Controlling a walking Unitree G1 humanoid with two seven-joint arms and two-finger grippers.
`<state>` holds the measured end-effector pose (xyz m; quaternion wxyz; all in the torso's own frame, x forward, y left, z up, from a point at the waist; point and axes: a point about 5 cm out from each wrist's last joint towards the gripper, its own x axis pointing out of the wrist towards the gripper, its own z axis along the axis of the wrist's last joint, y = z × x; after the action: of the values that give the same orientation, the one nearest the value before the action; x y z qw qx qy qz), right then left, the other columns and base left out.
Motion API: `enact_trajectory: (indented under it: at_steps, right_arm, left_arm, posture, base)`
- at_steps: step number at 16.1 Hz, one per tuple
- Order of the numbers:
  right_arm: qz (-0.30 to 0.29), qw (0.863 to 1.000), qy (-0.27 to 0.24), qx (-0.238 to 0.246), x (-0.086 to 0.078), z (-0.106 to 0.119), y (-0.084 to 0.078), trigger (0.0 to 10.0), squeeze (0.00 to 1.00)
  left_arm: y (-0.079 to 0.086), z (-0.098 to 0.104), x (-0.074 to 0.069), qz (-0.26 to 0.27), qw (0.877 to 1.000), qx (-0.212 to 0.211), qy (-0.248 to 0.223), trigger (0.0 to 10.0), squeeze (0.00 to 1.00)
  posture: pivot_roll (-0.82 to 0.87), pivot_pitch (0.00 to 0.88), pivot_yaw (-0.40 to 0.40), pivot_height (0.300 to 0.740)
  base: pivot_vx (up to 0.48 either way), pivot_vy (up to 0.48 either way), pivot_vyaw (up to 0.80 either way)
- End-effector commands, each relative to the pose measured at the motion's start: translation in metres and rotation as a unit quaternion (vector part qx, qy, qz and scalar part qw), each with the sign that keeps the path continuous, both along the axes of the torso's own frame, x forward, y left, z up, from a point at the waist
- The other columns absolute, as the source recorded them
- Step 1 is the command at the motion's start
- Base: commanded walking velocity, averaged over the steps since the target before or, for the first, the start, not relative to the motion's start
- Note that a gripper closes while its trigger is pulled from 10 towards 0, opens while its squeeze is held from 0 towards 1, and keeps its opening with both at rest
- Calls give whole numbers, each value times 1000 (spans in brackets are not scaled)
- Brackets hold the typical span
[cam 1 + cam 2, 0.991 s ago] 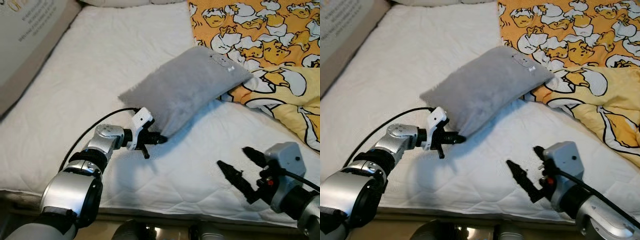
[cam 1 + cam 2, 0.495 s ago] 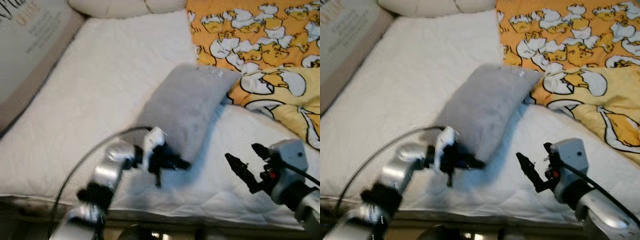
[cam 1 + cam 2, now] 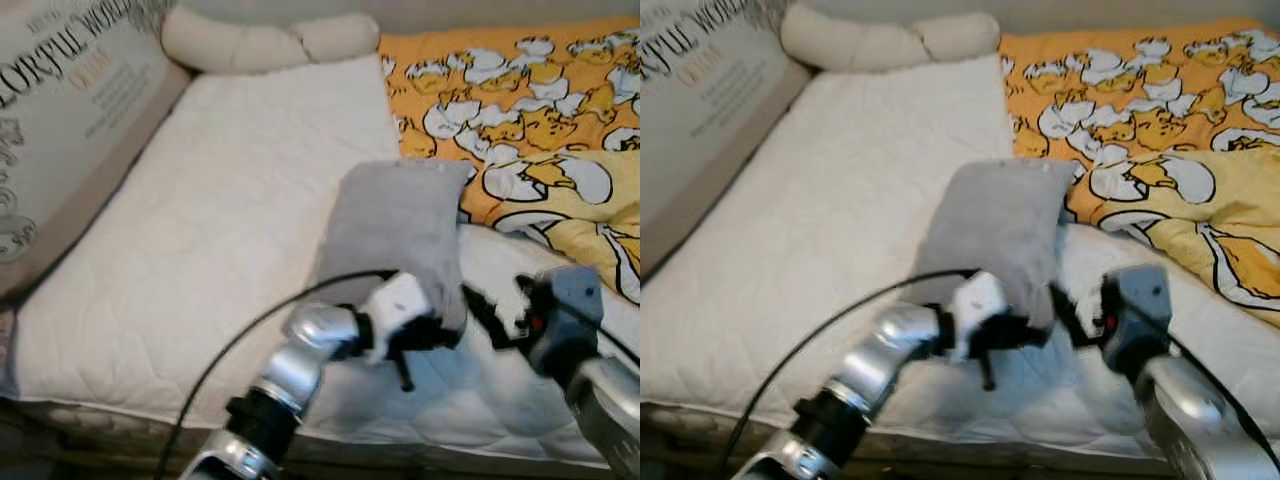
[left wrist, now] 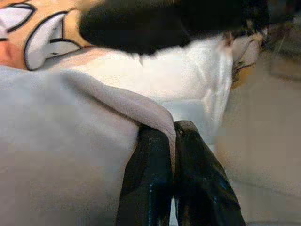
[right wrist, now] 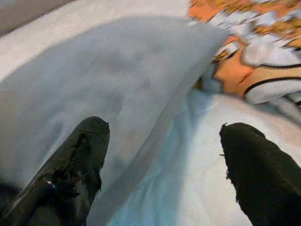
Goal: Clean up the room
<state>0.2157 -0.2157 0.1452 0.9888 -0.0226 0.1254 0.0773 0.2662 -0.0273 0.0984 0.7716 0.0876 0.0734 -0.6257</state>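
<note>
Your left gripper pinches the soft grey rectangular pillow's corner to drag it, while your right gripper waits beside it, fingers spread wide.

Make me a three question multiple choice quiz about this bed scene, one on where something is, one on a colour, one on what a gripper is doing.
1. Where does the long cream bolster lie?
A. at the head of the mattress
B. on the floor
C. on top of the blanket

2. What colour is the pillow being handled?
A. orange
B. grey
C. white

3. How is the left gripper?
A. wide open above the mattress
B. shut on the pillow's edge
C. holding the blanket

Answers:
1 A, it runs along the far end of the white mattress.
2 B, the pillow is plain grey beside the orange duck-print blanket.
3 B, the left wrist view shows both fingers pinched on grey fabric, while the right gripper stands open by the pillow.
</note>
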Motion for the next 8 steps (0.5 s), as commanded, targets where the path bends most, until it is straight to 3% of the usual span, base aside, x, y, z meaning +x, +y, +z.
enact_trajectory:
  at_steps: [1,2,4,8]
  right_arm:
    - [-22,1000,-12,-1,5,0,-4,10000,0]
    - [-30,999,-21,19,12,1,-4,10000,0]
    - [-31,999,-20,26,19,-4,-2,10000,0]
    - [-74,996,-22,42,41,-11,-7,10000,0]
  left_arm:
    - [3,-2,6,39,999,4,-13,10000,561]
    - [8,-2,13,65,998,-2,-7,10000,1000]
    - [15,3,17,69,998,-12,-3,10000,1000]
    - [33,14,-1,-22,999,-33,20,10000,1000]
  posture:
    - [-229,0,136,740]
    - [-224,0,133,740]
    - [-202,0,118,740]
    - [-169,0,91,740]
  base:
    - [0,0,0]
    - [0,0,0]
    - [0,0,0]
    - [0,0,0]
